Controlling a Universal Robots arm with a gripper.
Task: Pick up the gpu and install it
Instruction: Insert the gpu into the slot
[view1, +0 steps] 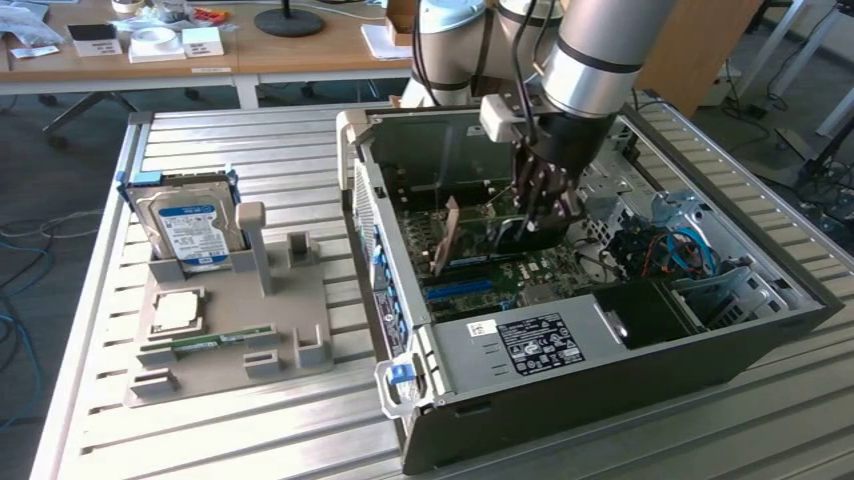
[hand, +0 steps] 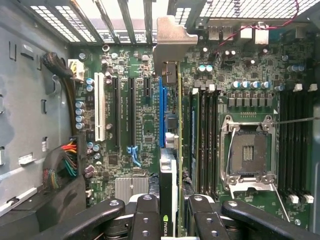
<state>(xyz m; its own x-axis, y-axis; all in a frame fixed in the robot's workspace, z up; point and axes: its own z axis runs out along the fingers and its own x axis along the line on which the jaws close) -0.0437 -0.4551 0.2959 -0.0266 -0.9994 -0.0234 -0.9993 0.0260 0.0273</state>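
Blue slot (hand: 161, 110) sits just beside the gpu (hand: 179, 150), which the fingers (hand: 147, 220) clamp edge-on; seating it well means holding the card upright, aligned with that slot.

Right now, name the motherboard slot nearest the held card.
The blue plastic slot, beside the thin dark graphics card; the black slots and white slot lie farther off.

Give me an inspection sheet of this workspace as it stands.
Surface: slatted metal table, carrying an open computer case.
Job's things: gpu on edge over the motherboard, bracket toward the rear slots.
Clutter: grey fixture holding a hard drive, processor and memory stick.
Grippers: gripper inside the case, shut on the gpu.
Cables: coloured wire bundle inside the case.
Surroundings: wooden desks behind.
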